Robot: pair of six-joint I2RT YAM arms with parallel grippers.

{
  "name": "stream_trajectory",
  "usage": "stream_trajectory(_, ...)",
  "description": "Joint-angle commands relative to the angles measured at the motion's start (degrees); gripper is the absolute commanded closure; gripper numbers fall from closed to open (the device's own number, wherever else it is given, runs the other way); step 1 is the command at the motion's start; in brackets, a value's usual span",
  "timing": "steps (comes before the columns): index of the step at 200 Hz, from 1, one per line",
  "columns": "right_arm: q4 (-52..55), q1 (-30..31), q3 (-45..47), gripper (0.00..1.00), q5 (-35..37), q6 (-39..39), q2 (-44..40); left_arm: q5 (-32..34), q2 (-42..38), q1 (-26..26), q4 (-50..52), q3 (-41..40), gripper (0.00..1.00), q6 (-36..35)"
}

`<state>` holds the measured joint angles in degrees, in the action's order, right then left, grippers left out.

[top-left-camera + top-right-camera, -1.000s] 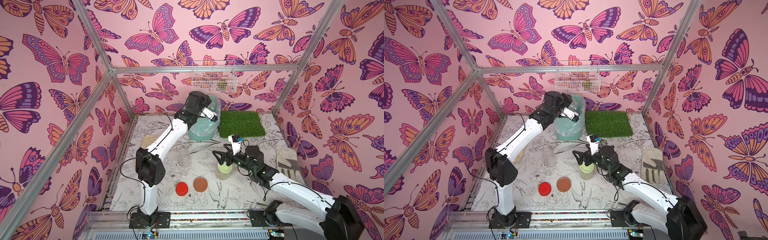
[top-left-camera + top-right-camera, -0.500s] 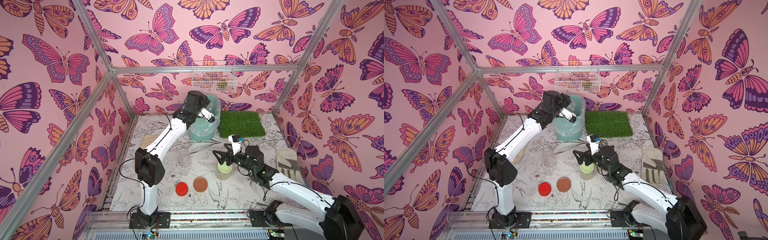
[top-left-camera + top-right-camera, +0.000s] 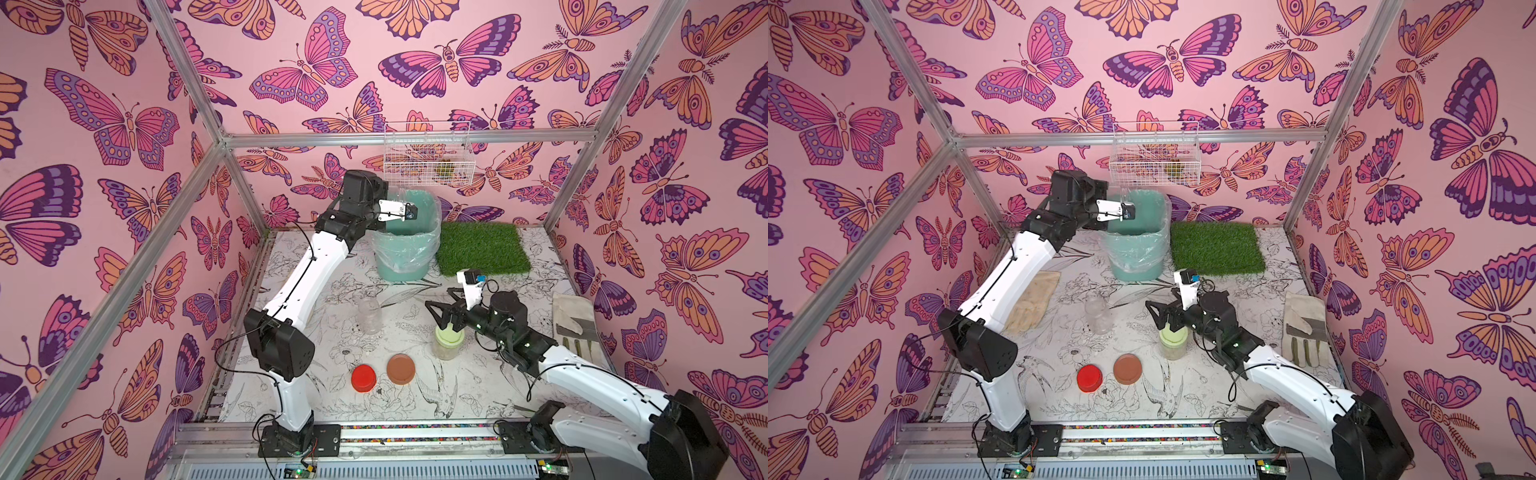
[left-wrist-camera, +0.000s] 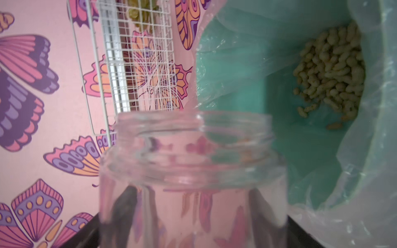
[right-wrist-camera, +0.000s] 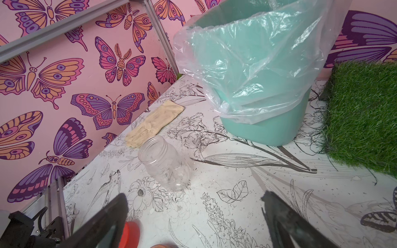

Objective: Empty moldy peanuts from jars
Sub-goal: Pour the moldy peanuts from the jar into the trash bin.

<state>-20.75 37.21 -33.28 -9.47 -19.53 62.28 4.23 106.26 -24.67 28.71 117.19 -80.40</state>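
- Teal bin [image 3: 405, 257] with clear liner [image 5: 257, 64]: the left arm's wrist now sits slightly farther back from the bin mouth, toward the left wall, than one second ago. The shift is small.
- Right arm and the items on the table [image 3: 478, 386]: no visible change from the earlier frames.
- Left gripper [image 4: 193, 221]: clamped on the held jar [image 4: 193, 171]. Dark fingers [image 4: 125, 206] show through the jar wall on both sides.
- Held jar: clear plastic with a threaded neck and no lid, and it appears empty. It is at the bin's rim, with its mouth pointing away from the wrist.
- Moldy peanuts [image 4: 330, 70]: pale beige-tan pieces in a loose heap at the bottom of the lined bin.
- Second jar [image 3: 369, 316]: uncapped and upright on the table between the two arms. It appears empty.
- Green-lidded jar [image 3: 445, 338]: upright and capped, with a pale mass visible through its wall.
- Right gripper [image 3: 440, 303]: jaws spread wide with nothing between them, just above the green-lidded jar.
- Red lid [image 3: 363, 378] and brown lid [image 3: 401, 369]: flat on the table, side by side, apart from the jars.
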Motion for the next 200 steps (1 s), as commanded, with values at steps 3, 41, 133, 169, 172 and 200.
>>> stream_trajectory(3, -0.1, -0.3, -1.9, 0.01, -1.1, -0.8, 0.8, -3.7, -3.1, 1.3, -2.6, 1.0, 1.0, 15.7)
stream_trajectory(41, 0.1, -0.3, -2.5, 0.01, -2.2, -1.2, 1.7, -9.1, -7.2, 3.6, -12.2, -7.6, 1.0, 32.2)
stream_trajectory(133, 0.5, -0.3, -4.0, 0.01, -4.4, -1.1, 3.6, -15.9, -17.0, 9.0, -34.3, -29.6, 1.0, 57.1)
stream_trajectory(169, 0.2, -0.3, -4.4, 0.01, -5.2, -1.4, 4.3, -15.6, -17.8, 9.5, -34.2, -30.7, 1.0, 55.8)
stream_trajectory(172, 0.2, -0.2, -4.4, 0.01, -5.2, -1.4, 4.3, -15.6, -17.8, 9.5, -34.1, -30.7, 1.0, 55.6)
stream_trajectory(200, 0.2, -0.3, -4.3, 0.01, -5.3, -1.4, 4.4, -16.1, -17.8, 9.6, -28.3, -27.7, 1.0, 48.2)
